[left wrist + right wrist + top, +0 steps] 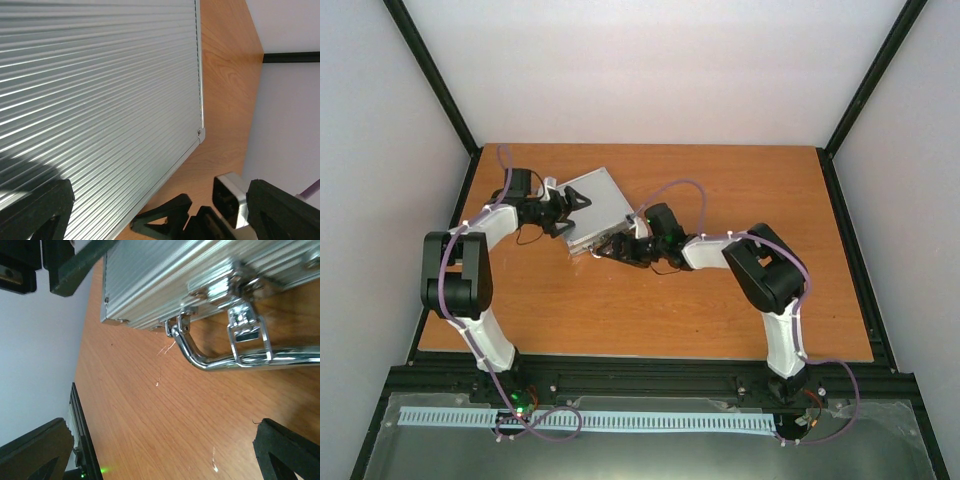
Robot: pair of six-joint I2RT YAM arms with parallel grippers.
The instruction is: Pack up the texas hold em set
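Observation:
The silver ribbed case (600, 203) lies shut on the wooden table. Its lid fills the left wrist view (100, 90). My left gripper (567, 207) is open at the case's left side, one finger (582, 197) lying over the lid. My right gripper (610, 248) is open and empty at the case's front edge. In the right wrist view the chrome handle (250, 360) lies flat on the table and a latch (246, 329) hangs down over it, just ahead of my right gripper (160, 445). Card boxes, chips, dice and disc are out of view.
The wooden table (650, 300) has black frame rails along its left, right and near edges. White walls stand close behind and to both sides. In the left wrist view a black finger (165, 220) of the other arm touches the case's edge.

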